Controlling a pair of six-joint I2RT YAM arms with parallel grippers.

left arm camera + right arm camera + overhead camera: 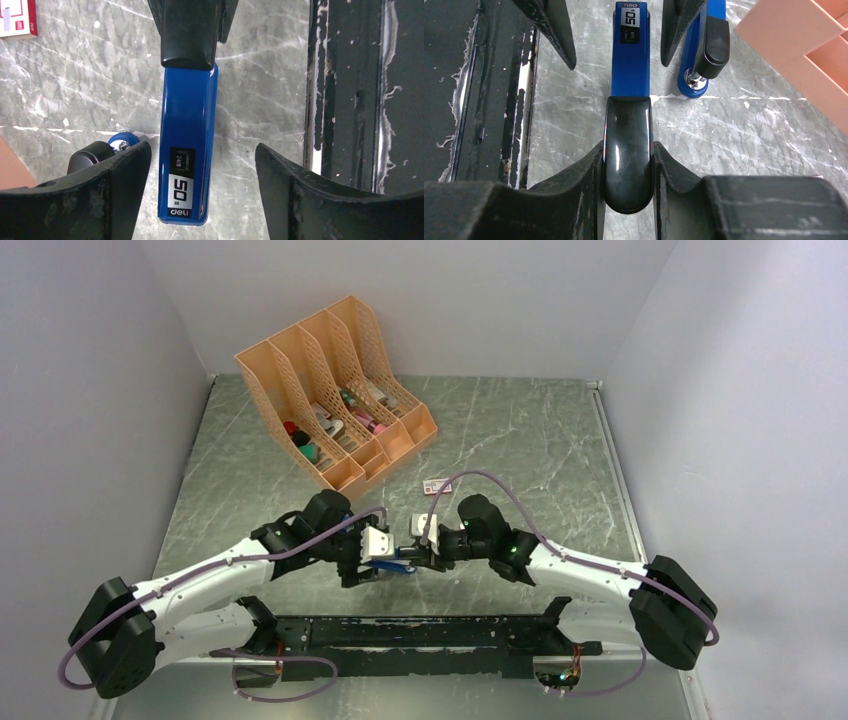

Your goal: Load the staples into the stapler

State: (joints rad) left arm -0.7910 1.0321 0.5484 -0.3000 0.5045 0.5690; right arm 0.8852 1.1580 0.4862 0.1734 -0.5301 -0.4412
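Observation:
The blue stapler (630, 60) with a black rear cap (628, 155) is held between the two arms at the table's middle (400, 565). My right gripper (629, 150) is shut on the black cap end. My left gripper (202, 147) is open, with its fingers either side of the stapler's labelled front end (186, 165) and not touching it. In the top view the left gripper (383, 556) and right gripper (416, 552) face each other. No silvery staple block shows in any view.
A second blue-and-black stapler-like piece (703, 50) lies beside the held one. A small white-and-red box (438, 486) lies behind the grippers and shows in the left wrist view (17, 17). An orange file rack (335, 390) stands at the back left. The black base rail (350, 100) runs along the near edge.

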